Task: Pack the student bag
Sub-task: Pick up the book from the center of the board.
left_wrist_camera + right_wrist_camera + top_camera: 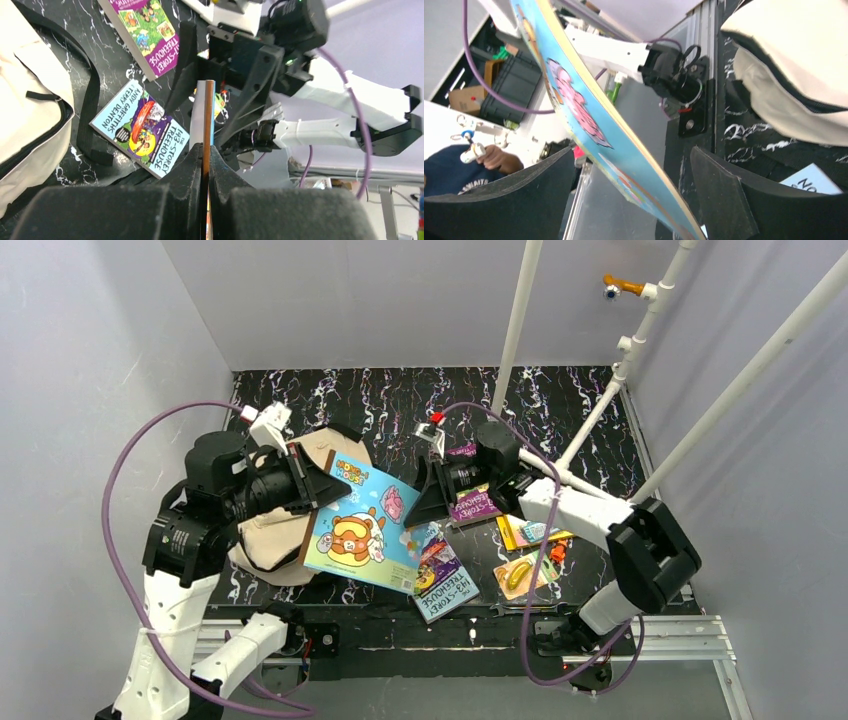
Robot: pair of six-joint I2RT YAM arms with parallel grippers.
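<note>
The bag [268,545] lies slumped on the table [560,410] at my left side, mostly under my left arm. I cannot tell how wide its mouth gapes. Just beside it, lifted off the table, is the big blue picture book [360,525]. My left gripper [206,152] is clamped tight on the book's edge nearest the bag, fingers flat on both covers, so the book stands out from it like a tilted board. My right gripper [632,150] has its fingers spread wide on either side of the book's far edge. They touch neither cover as far as I can see, and they hold nothing. I judge the book's weight is on my left side alone, which suits the job, since that arm is next to the bag.

The book's low corner hangs close over a paperback [445,580]. A purple paperback [475,505] lies under my right wrist, with small books [530,535] further right. The bag's black strap [92,100] trails on the table beside it. Open table lies toward the far wall, and white pipes [600,410] crowd the right. Before swinging the book over, I would draw my right fingers straight back off its edge. The bag looks slack, so a corner could catch the fabric.
</note>
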